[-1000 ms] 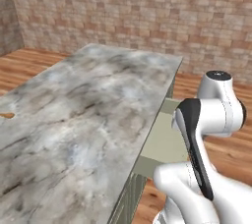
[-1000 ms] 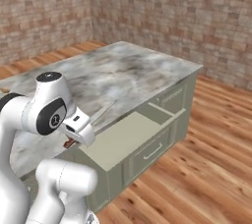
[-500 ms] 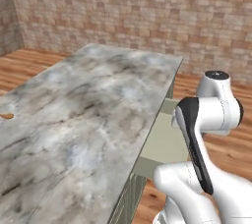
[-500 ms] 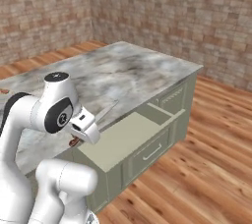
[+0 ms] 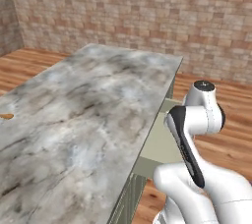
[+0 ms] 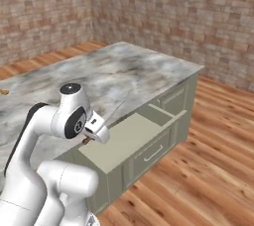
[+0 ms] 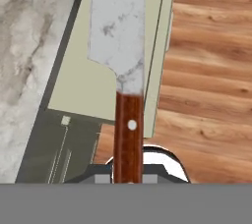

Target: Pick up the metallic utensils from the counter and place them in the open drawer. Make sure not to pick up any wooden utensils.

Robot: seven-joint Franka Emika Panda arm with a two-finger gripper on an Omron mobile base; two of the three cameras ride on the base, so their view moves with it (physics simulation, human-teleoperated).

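Far to the left of the gripper (image 6: 94,132), at the edge of the counter (image 5: 88,120), a small orange-brown scrap (image 5: 6,116), cut off by the frame. Probably part of a wooden utensil, but too little of it to say.

Nearer on the left, in the hand view, bare marbled stone and then the dark counter edge.

In the middle: clamped tight on the red-brown handle of the metallic utensil (image 7: 129,120), with the pale silvery blade reaching forward from the fingertips. Against the right base view of a second ago, carried further off the counter and out toward the drawer (image 6: 130,138). Means, in my judgement, a carry almost finished and a release not yet made. Blade end already over the pale bottom of the drawer, handle end more over the front corner. Probably needs a little more reach forward and some lowering before letting go; otherwise a risk of catching the drawer wall and tipping out.

To the right of the gripper, wood floor (image 7: 211,95).

Hard to judge the height above the drawer. In the left base view, hidden behind the white arm (image 5: 197,134), together with part of the drawer. Part of the drawer bottom also covered by the blade in the hand view, so cannot tell what lies there.
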